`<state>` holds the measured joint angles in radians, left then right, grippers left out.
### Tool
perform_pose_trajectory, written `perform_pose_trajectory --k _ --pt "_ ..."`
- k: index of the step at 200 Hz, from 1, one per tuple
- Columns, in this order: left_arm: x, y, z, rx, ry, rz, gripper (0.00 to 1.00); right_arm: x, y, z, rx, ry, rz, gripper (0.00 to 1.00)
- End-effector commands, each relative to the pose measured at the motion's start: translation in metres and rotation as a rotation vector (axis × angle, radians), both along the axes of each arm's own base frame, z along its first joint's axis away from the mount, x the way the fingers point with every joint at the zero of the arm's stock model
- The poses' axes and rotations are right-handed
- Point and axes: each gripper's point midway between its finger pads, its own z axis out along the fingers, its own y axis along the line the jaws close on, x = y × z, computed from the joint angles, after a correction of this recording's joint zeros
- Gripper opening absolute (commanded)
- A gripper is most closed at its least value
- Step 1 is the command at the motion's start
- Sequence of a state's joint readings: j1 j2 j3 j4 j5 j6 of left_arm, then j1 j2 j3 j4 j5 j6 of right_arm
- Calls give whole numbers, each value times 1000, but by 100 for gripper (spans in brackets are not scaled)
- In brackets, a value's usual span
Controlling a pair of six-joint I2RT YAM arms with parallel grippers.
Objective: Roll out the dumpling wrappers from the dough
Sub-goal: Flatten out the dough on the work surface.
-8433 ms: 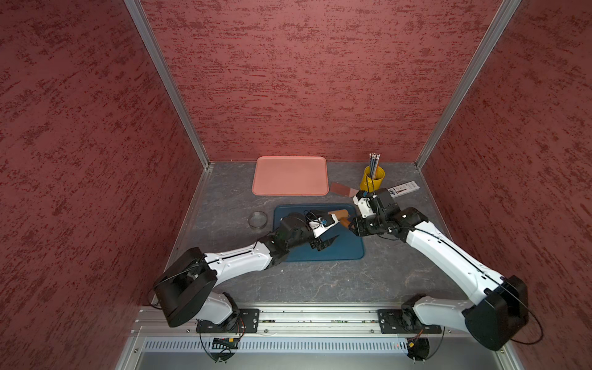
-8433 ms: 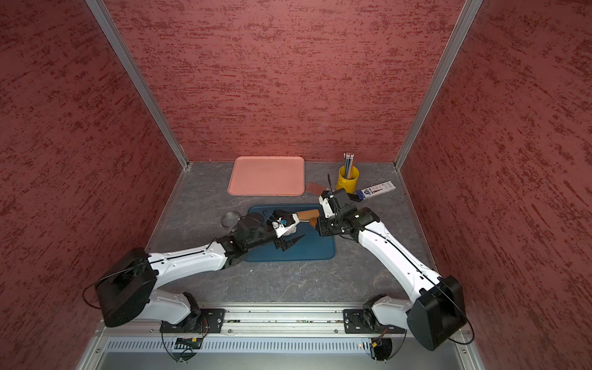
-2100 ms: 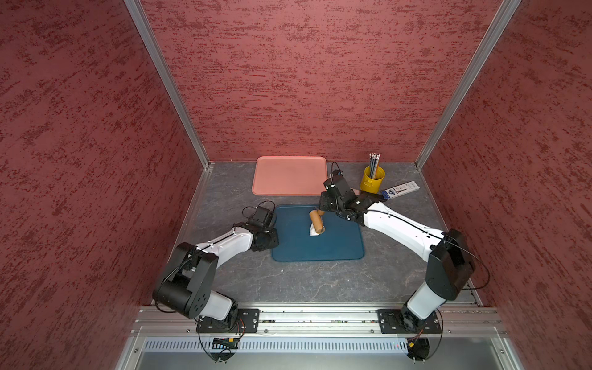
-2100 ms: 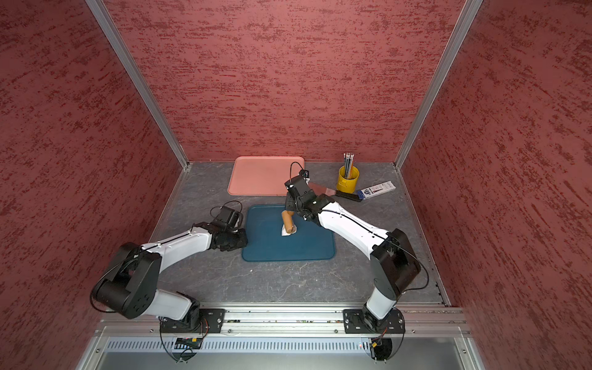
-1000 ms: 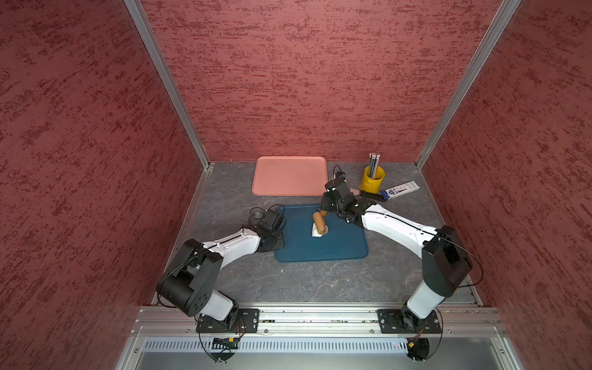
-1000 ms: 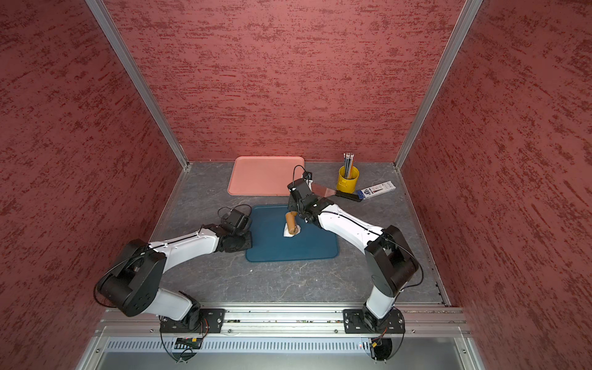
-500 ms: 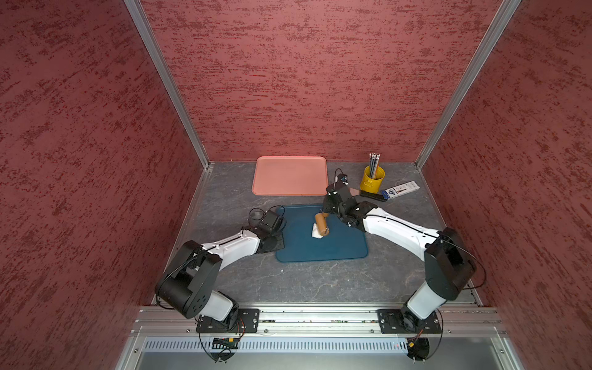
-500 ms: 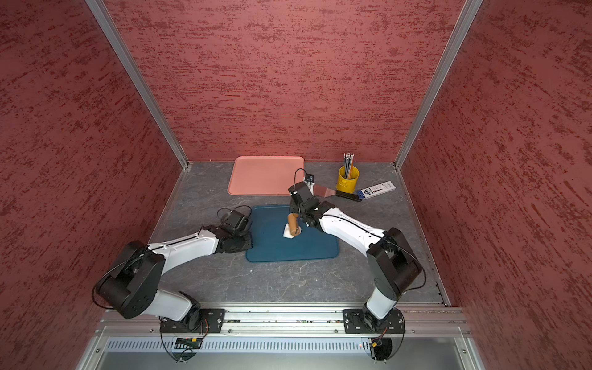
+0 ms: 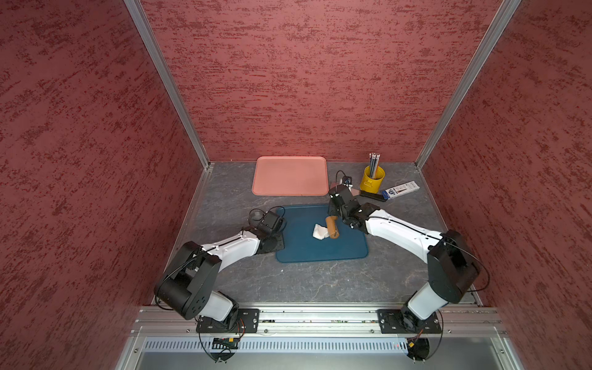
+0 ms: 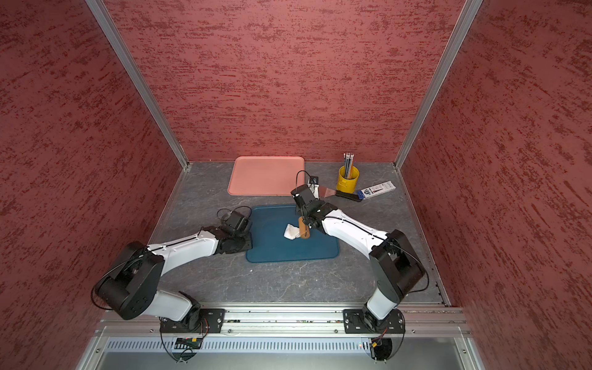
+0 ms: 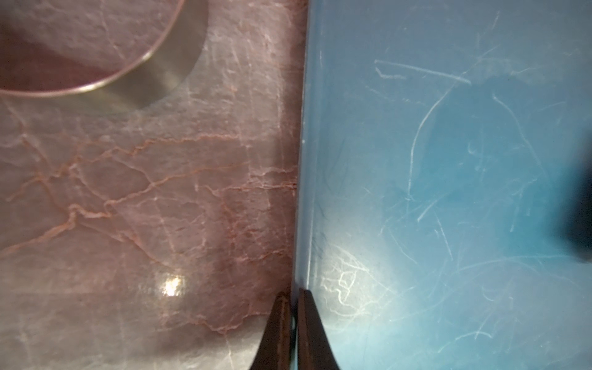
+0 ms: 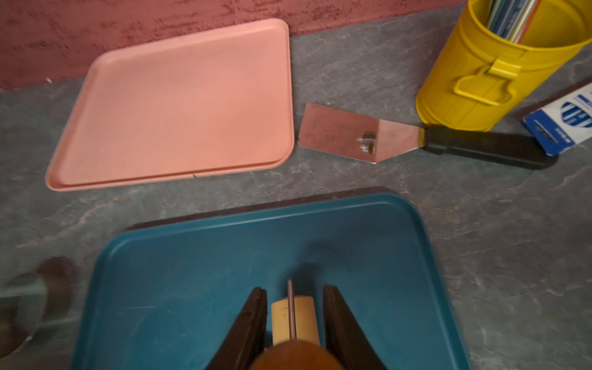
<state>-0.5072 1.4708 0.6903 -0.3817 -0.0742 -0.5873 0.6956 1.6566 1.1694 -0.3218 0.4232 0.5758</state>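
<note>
Right gripper [image 12: 294, 288] part-open, snug around rolling pin [image 9: 332, 227]

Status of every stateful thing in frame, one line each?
dough: uneven lump on blue tray, roller touching it
roller: held, tilted
right gripper: fingers shut on roller
left gripper: fingers shut on blue tray's rim
pink tray: empty
yellow cup: upright, holding pencils
scraper: lying flat, unheld

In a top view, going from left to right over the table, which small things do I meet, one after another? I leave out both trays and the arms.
ring → dough → roller → yellow cup → pencil box
</note>
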Motion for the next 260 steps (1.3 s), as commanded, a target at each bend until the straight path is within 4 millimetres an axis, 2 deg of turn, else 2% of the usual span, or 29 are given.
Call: perform_pose_trajectory --k 1,23,33,40,54,69,81,99,116,128,143,174,187,200,216,224,246,260 --pt "8 15 8 41 -48 80 0 -64 10 -87 -113 304 117 0" --pt "6 18 10 46 -65 81 0 -55 -38 -84 -155 287 -2 0" --pt "6 16 9 42 -61 70 0 -50 -51 -68 -152 248 -20 0" --pt "7 12 10 29 -65 52 0 -46 -52 -50 -152 199 -10 0" --pt "8 4 10 2 -76 25 0 -39 -39 -11 -62 102 30 0" --pt "9 -2 12 -19 -93 6 0 -34 -7 22 67 16 118 0" --pt "8 -2 13 -11 -91 5 0 -32 14 42 131 -53 160 0" --pt "7 -3 13 -12 -89 -4 0 -24 33 61 237 -116 186 0" --pt "7 -5 13 -20 -89 -18 0 -17 45 59 264 -132 210 0" --pt "6 -5 12 -15 -85 -22 0 -10 37 44 210 -126 165 0" --pt "6 -4 12 -8 -82 -26 0 -5 25 36 193 -153 129 0" --pt "7 -8 13 -22 -84 -39 0 -9 45 37 244 -160 210 0" --pt "7 -9 13 -20 -81 -43 0 -9 36 51 233 -199 182 0" --pt "6 -6 12 -8 -76 -40 0 -8 25 76 214 -260 160 0" --pt "5 -5 11 -6 -75 -37 0 -8 32 96 209 -283 199 0" --pt "5 -5 11 -6 -77 -39 0 -6 39 98 231 -275 217 0" --pt "7 -6 11 -1 -71 -41 0 -2 74 75 286 -192 288 0" --pt "7 -6 11 1 -65 -38 0 3 76 48 257 -148 258 0"
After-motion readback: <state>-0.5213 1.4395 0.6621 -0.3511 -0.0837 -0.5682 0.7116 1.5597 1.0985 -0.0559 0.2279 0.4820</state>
